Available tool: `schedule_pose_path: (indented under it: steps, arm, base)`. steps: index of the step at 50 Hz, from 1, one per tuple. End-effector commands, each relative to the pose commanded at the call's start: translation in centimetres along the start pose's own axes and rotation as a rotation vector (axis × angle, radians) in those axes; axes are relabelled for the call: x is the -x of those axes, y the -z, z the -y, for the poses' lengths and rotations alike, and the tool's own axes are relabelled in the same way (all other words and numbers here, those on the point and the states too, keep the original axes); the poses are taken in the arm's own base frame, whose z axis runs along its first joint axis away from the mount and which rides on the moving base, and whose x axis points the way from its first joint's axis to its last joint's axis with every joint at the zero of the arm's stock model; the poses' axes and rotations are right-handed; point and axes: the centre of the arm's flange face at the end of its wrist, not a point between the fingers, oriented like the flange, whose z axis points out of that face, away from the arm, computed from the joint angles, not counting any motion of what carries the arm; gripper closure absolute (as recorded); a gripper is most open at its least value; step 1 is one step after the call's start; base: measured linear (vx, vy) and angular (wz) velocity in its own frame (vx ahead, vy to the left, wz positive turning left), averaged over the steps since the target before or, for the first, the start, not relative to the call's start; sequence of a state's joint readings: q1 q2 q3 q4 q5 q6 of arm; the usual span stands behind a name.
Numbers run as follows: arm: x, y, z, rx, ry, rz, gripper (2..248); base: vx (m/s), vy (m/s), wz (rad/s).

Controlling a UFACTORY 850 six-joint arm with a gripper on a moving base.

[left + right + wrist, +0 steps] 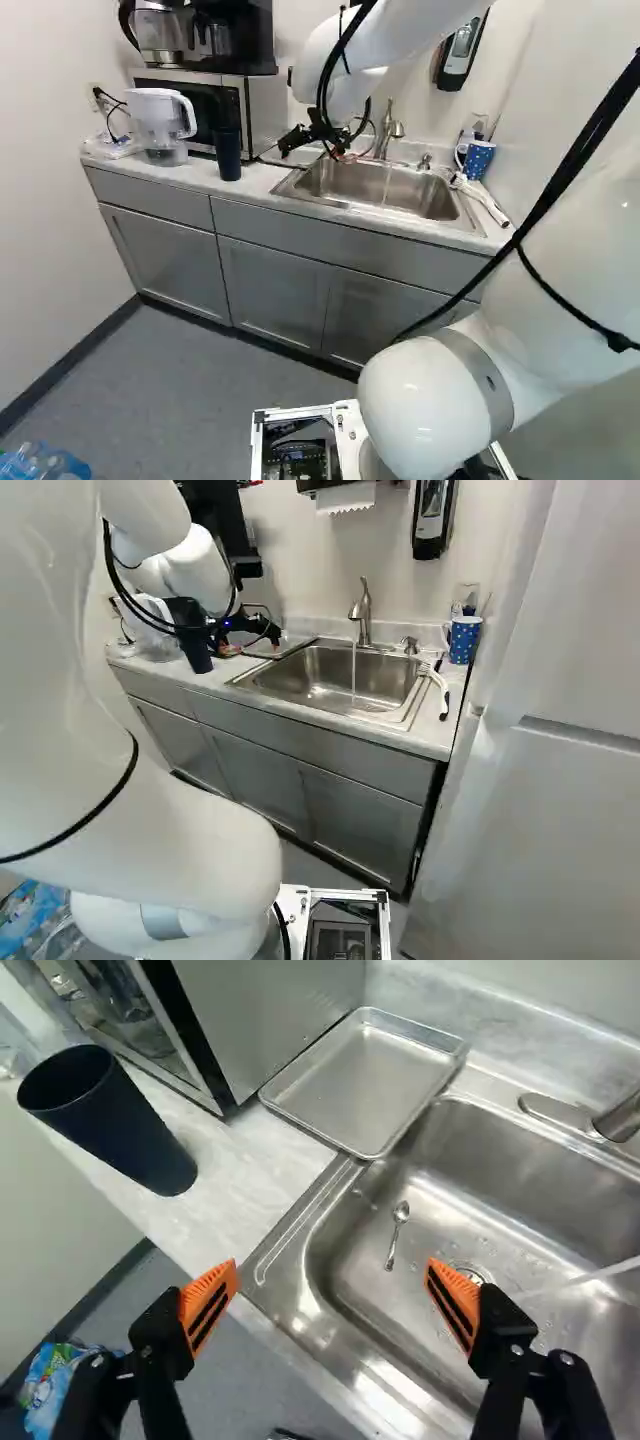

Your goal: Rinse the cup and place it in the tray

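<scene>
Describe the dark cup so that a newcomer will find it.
Find the white counter with the steel sink. Beside the sink, before the boxy steel appliance, stands the tall, tapering dark cup. It is plain, while the blue cup carries white dots.

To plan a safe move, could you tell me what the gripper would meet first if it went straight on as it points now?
The open gripper would probably meet the sink rim on the side nearest the dark cup, though depth is unclear and it may enter the basin instead.

Room above sink (450, 1210), water stream (353, 670) (thin) cutting through; faucet (364, 615) behind, cup (130, 1130) near microwave (270, 1020).
</scene>
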State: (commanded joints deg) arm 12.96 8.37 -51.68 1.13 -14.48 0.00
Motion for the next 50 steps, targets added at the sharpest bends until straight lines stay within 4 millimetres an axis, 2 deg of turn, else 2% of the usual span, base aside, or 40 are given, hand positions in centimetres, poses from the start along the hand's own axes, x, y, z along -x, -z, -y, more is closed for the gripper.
schedule_pose_path:
  steps: [50]
  arm:
    - [-1.8, -1.8, 7.9, -0.116, 0.115, 0.007, 3]
  base:
    - [0.0, 0.0, 0.0]
